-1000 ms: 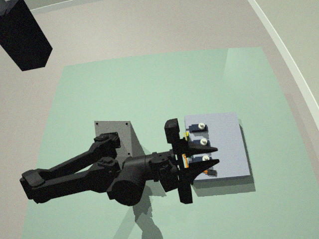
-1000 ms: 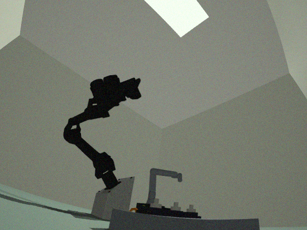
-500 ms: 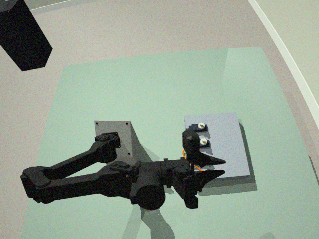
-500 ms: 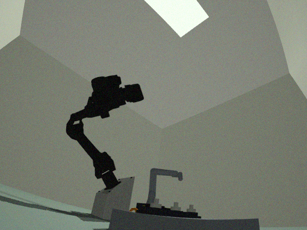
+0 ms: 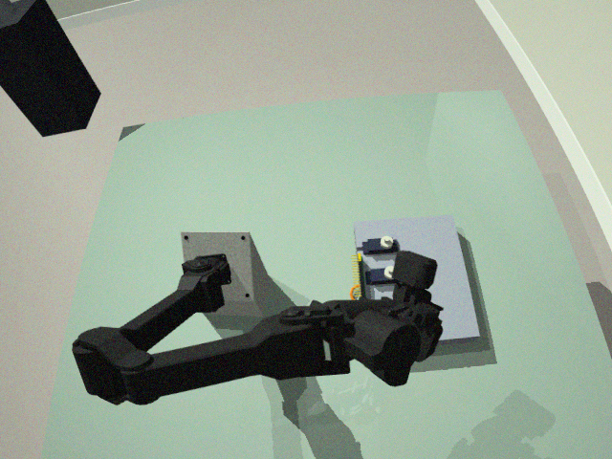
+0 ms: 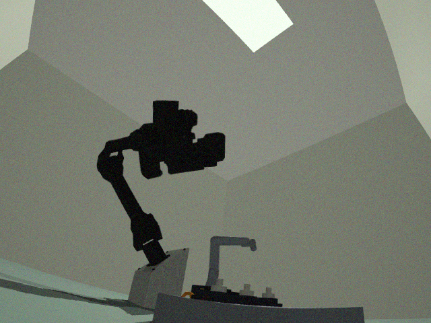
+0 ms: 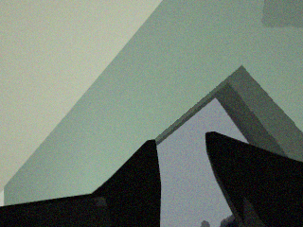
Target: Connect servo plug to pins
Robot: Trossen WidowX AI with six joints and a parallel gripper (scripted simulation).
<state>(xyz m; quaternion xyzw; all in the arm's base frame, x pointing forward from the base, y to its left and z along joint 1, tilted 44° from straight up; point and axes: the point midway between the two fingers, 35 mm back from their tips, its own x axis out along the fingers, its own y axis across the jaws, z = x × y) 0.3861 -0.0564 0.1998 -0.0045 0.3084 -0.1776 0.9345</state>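
I'm hovering the black hand high — tapered fingers parting, open — above a matte, rectangular lavender-grey slab.
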